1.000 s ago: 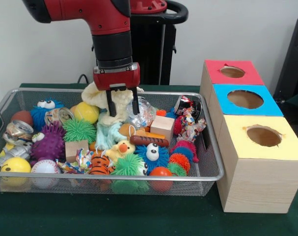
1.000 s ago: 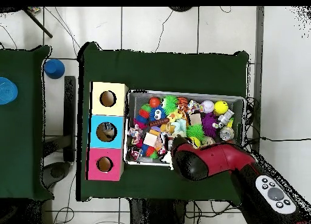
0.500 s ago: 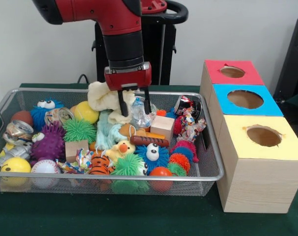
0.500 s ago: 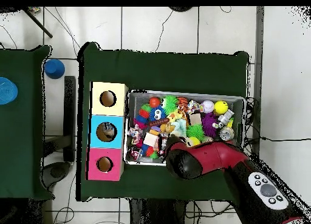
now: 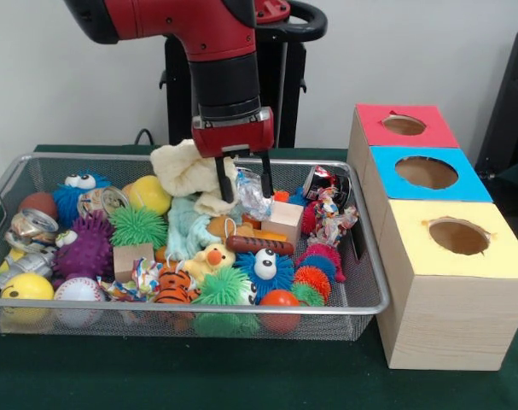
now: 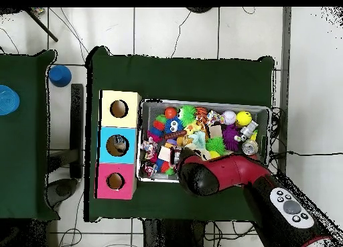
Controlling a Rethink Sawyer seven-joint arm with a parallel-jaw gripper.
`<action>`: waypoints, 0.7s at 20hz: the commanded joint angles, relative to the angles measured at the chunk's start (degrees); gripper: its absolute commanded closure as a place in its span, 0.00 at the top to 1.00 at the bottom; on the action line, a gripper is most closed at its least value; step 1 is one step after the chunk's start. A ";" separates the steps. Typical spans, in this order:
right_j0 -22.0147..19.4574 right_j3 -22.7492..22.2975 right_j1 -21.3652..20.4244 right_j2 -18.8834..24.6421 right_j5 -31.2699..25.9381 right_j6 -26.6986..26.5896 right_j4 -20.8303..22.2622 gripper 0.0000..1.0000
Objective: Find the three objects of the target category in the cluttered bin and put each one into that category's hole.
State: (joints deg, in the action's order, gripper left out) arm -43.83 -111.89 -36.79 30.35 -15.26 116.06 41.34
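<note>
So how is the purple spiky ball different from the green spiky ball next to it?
The purple spiky ball is darker and looks a bit bigger than the green spiky ball. The purple one lies nearer the bin's end with the crushed cans; the green one sits beside the yellow ball. Both are round, covered in soft spikes, and lie untouched in the wire bin.

Front and overhead, shared bin [image 5: 361,256]
</note>
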 commanded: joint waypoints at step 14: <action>5.04 -0.80 4.94 -2.18 -0.70 4.48 -3.43 1.00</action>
State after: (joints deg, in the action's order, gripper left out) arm -40.37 -112.01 -34.04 30.11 -15.25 116.06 39.44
